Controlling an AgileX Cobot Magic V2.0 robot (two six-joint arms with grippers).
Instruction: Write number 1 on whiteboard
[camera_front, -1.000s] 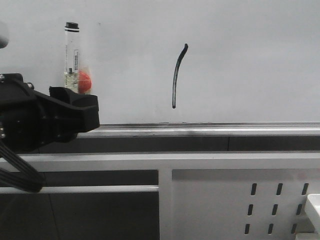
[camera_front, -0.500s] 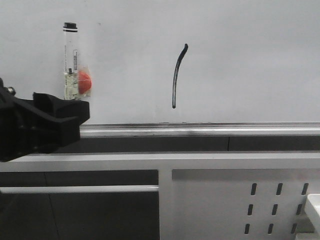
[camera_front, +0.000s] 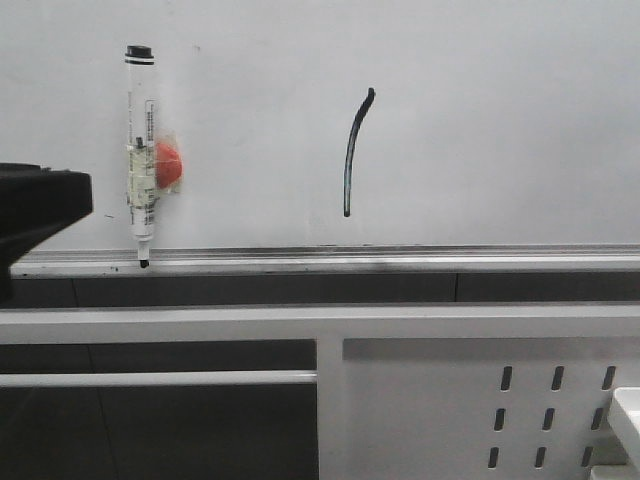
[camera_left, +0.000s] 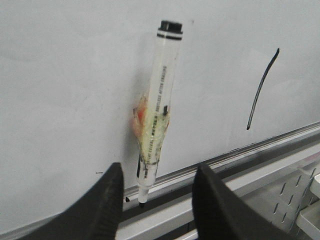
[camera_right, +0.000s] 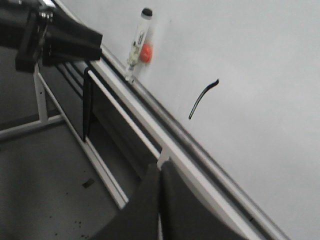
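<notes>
The number 1 (camera_front: 352, 150) is a thin black stroke with a small hook at its top on the whiteboard (camera_front: 500, 120); it also shows in the left wrist view (camera_left: 262, 87) and the right wrist view (camera_right: 202, 97). A white marker pen (camera_front: 141, 150) with tape and a red blob stands tip down on the silver bottom rail (camera_front: 400, 258), leaning on the board. My left gripper (camera_left: 157, 175) is open and empty, a little back from the pen (camera_left: 157, 100); only its black edge (camera_front: 35, 205) shows in the front view. My right gripper (camera_right: 161, 167) is shut and empty, away from the board.
A white perforated metal panel (camera_front: 500, 400) sits below the rail at the right. White frame bars (camera_front: 160, 378) run under the board. In the right wrist view the left arm (camera_right: 55, 35) is near the pen, with grey floor (camera_right: 40, 180) below.
My left gripper has drawn back to the left, away from the pen. The pen now stands free on the rail with its lower half and tip showing.
</notes>
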